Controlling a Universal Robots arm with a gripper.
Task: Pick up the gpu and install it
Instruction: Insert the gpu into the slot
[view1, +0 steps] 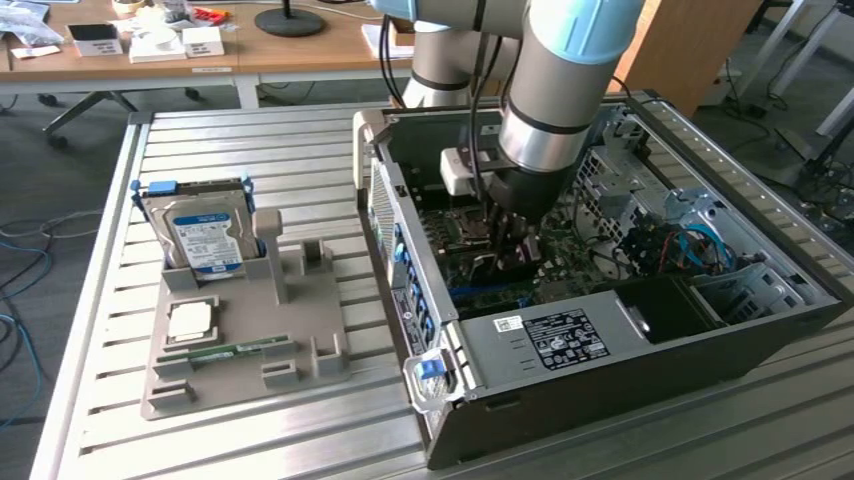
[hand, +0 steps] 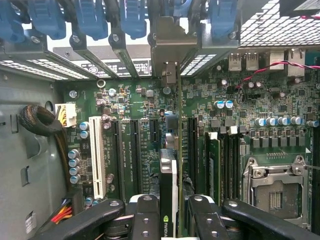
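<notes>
Pinched edge-on between the claw fingers, the gpu is held upright over the motherboard slots inside the open computer case, installation underway, careful alignment judged needed.

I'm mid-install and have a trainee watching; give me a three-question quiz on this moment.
1. True or false: the gripper is shut on the gpu over the motherboard.
2. Where is the gripper working: A) inside the open computer case, B) at the grey parts holder, C) over the desk?
3. Which part stands upright in the holder, in a blue-trimmed frame?

Key: 1 true; 2 A; 3 the hard drive.
</notes>
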